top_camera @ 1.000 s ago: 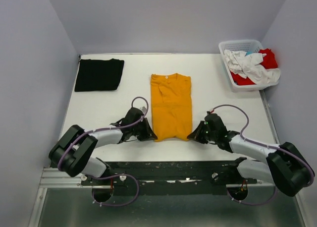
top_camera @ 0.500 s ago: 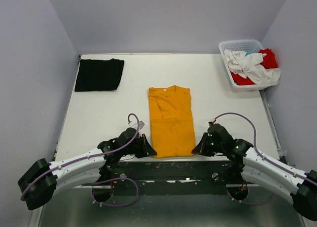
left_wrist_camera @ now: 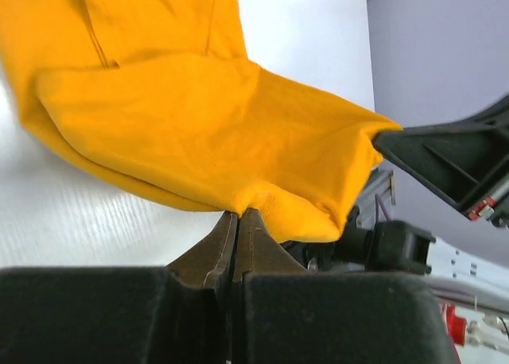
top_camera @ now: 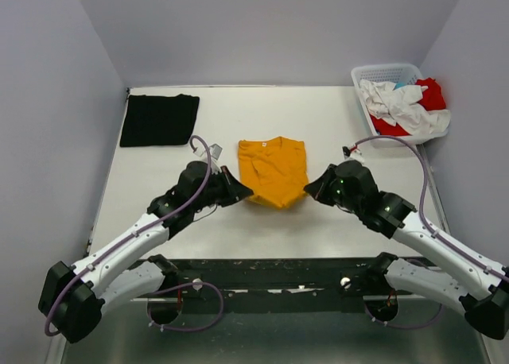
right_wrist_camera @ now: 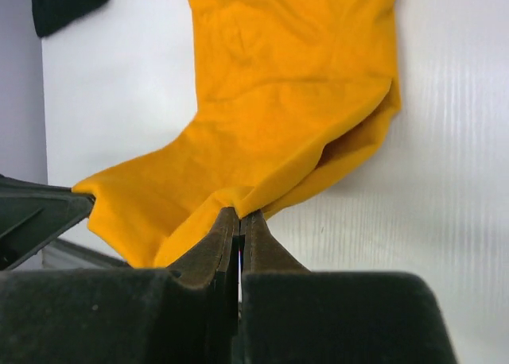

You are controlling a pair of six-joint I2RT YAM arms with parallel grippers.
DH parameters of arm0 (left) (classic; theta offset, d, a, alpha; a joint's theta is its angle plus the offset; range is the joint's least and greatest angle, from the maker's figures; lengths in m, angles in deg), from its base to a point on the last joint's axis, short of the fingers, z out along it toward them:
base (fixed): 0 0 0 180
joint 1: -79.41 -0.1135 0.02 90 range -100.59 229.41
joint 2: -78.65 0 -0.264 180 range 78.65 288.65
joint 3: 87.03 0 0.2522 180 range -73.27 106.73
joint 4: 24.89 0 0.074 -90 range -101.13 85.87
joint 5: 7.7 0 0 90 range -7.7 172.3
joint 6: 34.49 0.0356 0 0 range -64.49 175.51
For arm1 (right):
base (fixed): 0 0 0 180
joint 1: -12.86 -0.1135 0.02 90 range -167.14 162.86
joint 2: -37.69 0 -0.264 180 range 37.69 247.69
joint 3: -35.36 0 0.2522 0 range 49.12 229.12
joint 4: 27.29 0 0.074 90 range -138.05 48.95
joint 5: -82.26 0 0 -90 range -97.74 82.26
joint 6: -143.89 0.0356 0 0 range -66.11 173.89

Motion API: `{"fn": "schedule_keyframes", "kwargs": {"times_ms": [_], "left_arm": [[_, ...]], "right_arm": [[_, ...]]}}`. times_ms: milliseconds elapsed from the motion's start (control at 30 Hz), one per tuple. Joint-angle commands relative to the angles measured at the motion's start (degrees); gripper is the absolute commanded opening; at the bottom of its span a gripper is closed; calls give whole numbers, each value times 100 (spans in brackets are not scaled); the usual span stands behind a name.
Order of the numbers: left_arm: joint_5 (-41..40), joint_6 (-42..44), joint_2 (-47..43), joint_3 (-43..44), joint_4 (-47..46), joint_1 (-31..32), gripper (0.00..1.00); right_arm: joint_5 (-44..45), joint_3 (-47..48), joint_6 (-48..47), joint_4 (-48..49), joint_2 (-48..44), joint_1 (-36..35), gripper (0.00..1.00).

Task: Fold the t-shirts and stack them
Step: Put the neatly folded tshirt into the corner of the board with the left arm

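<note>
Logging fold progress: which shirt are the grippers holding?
The mustard t-shirt mid-table, its corners pinched by the left gripper and right gripper. The black t-shirt lies folded far left; white shirt and red shirt sit in the basket.

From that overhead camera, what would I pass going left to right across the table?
First the black t-shirt, then the left gripper, the mustard t-shirt that both grippers pinch, the right gripper, and the white basket.
</note>
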Motion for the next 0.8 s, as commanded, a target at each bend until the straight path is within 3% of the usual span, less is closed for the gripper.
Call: {"fn": "schedule_keyframes", "kwargs": {"times_ms": [0, 200, 433, 767], "left_arm": [[409, 422, 430, 760, 207, -591, 0], [317, 644, 1080, 1669, 419, -954, 0], [389, 808, 1946, 2373, 644, -1555, 0], [426, 1144, 3516, 3640, 1101, -2129, 0]], "right_arm": [[1208, 743, -421, 138, 449, -23, 1], [1449, 1558, -781, 378, 1390, 263, 1], [36, 2037, -1159, 1217, 2403, 1499, 1], [-386, 2852, -1348, 1669, 4009, 2172, 1]]}}
